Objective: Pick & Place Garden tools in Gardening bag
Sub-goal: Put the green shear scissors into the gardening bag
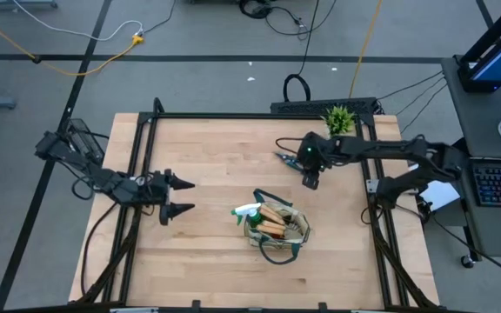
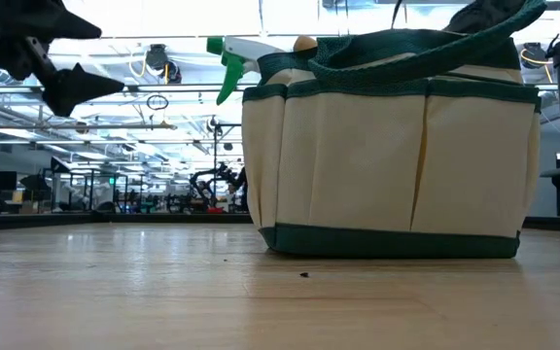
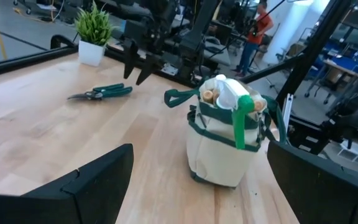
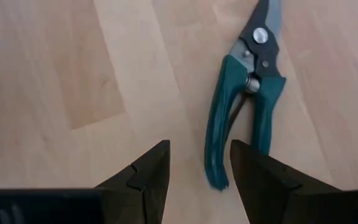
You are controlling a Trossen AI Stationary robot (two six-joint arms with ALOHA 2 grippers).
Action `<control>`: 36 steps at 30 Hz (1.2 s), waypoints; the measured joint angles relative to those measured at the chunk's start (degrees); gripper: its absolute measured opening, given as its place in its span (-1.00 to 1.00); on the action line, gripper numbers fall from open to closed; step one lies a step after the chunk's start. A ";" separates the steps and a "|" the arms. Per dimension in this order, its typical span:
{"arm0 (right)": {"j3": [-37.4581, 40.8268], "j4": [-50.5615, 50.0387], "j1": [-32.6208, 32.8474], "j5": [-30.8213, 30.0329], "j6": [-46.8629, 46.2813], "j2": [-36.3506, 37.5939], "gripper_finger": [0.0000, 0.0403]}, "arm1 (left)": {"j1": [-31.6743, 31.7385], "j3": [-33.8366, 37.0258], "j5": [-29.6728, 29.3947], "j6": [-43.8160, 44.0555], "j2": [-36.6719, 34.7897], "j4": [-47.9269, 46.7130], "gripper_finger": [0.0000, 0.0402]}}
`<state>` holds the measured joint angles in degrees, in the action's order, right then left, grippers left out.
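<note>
Right wrist view: parted, empty right claw [image 4: 199, 163] hovers above the pruning shears [image 4: 244, 93] lying at the desk's [image 1: 207, 156] one o'clock; it should centre over both green handles before clenching.

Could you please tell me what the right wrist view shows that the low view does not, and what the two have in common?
Only the right wrist view shows the pruning shears lying flat on the wood, with the open right gripper hovering above the ends of their teal handles. Only the low view shows the gardening bag standing upright, the spray bottle poking out of it, and the left gripper, open in the air. Both show the wooden table.
</note>
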<state>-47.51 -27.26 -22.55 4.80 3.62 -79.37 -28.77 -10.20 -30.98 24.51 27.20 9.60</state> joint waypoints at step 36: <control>1.87 1.25 -7.02 -3.23 3.15 -1.35 -0.20 | 0.00 1.16 -0.55 2.32 0.04 -0.07 0.86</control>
<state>-45.64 -26.01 -29.56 1.57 6.76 -80.73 -28.77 -9.04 -31.53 26.83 27.24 9.53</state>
